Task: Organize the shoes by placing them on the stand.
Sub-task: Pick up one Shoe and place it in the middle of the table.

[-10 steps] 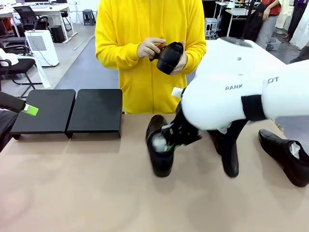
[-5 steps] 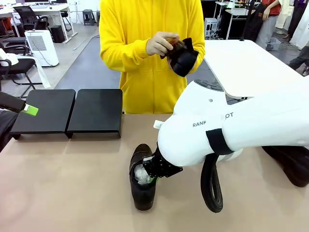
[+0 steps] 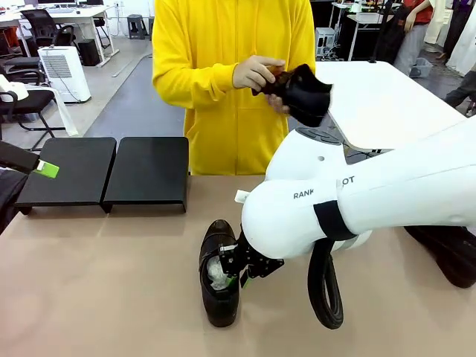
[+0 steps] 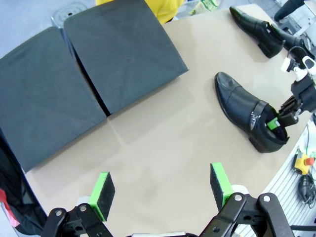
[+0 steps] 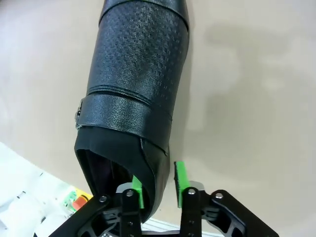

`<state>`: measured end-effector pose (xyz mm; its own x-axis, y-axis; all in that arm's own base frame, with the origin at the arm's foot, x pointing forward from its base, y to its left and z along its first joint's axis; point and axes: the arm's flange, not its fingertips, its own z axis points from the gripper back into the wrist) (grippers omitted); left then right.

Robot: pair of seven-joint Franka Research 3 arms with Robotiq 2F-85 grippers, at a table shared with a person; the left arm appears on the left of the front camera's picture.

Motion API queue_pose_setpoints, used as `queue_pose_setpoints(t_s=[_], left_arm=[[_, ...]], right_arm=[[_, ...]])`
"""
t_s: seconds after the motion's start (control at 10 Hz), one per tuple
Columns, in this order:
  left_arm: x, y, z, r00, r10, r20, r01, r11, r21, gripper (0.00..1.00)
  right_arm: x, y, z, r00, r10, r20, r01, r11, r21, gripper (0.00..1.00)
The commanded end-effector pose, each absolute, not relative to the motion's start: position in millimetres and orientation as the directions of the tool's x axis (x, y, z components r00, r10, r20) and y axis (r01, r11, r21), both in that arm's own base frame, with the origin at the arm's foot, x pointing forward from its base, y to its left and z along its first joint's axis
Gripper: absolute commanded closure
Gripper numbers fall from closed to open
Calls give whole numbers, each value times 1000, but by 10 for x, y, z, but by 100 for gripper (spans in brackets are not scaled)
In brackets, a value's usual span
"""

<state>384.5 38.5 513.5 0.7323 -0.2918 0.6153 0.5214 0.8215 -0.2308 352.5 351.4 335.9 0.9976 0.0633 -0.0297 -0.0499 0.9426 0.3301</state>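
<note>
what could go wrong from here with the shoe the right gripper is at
One finger of the right gripper sits inside the collar of the shoe, so pulling away could snag and tip it. Its heel lies near the edge of the table; a nudge might push it off. The person's hands, holding another shoe, are near the right arm; lifting could bump them.

- A tan tabletop (image 3: pixel 111 282) spans the foreground.
- A person in a bright yellow top (image 3: pixel 216 111) stands at its far edge, at 12 o'clock.
- A white table (image 3: pixel 379 104) sits behind, toward 2 o'clock.
- A white boxy unit with a grille (image 3: pixel 63 71) stands on the grey floor (image 3: pixel 134 104) at 10 o'clock.
- A black office chair (image 3: pixel 22 104) is near it, at the left edge.
- A dark stool (image 3: pixel 136 24) stands far back, at 11 o'clock.
- In the left wrist view, a yellow box with a red button (image 4: pixel 302 160) lies past the table's edge at 4 o'clock.
</note>
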Motion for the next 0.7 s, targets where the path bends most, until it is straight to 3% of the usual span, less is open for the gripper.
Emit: queue_pose_setpoints(t_s=[0.0,0.3,0.6], left_arm=[[3843,396,5133,721,-293,628,538,808,-241,0],[3843,396,5133,721,-293,628,538,808,-241,0],[3843,396,5133,721,-293,628,538,808,-241,0]], right_arm=[[3463,3489,3483,998,67,-12,-59,932,359,0],[3328,3457,3652,996,62,62,-79,940,331,0],[3460,3503,3624,997,71,27,-76,937,341,0]])
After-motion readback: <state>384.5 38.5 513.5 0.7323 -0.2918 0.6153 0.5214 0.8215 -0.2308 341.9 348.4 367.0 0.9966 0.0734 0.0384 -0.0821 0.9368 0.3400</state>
